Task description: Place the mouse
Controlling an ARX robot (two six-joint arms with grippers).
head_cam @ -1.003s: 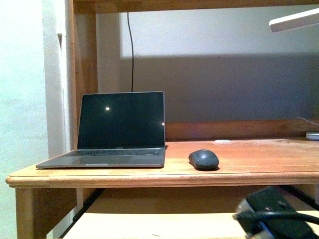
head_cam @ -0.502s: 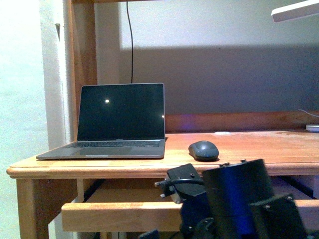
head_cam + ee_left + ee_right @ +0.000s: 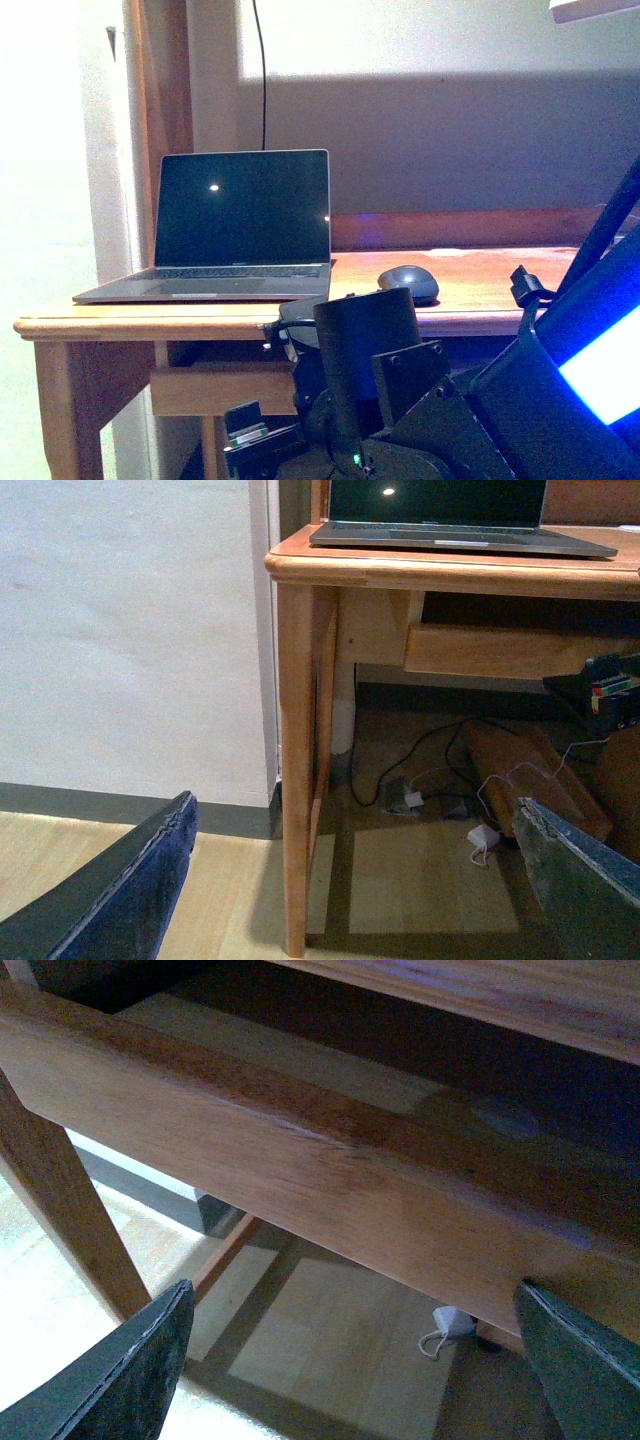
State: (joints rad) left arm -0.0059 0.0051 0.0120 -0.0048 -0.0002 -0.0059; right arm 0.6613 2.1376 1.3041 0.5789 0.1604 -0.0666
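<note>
A dark grey cordless mouse [image 3: 409, 282] sits on the wooden worktop [image 3: 480, 290], just to the right of an open laptop [image 3: 225, 240] whose screen is black; mouse and laptop stand apart, both near the front edge; a thin black cable [image 3: 262, 70] runs down the wall behind the laptop. In the front view, black arm housings [image 3: 365, 370] crowd the foreground below the worktop edge, partly masking the drawer front [image 3: 215, 388] beneath it; a blue-lit panel [image 3: 600, 375] glows at the right.

The left gripper [image 3: 350, 880] hangs low beside the desk leg [image 3: 297, 760], its fingers [image 3: 130, 890] spread wide with nothing between them; beyond lie floor cables and a white plug [image 3: 483, 837], with the laptop's front edge [image 3: 460, 540] visible on the worktop above.

The right gripper [image 3: 350, 1360] points forward and down at the outer face of the drawer front [image 3: 300, 1160], its fingers [image 3: 570, 1360] likewise wide apart and empty; pale floor shows below. Neither gripper touches the mouse, which does not appear in either wrist view.
</note>
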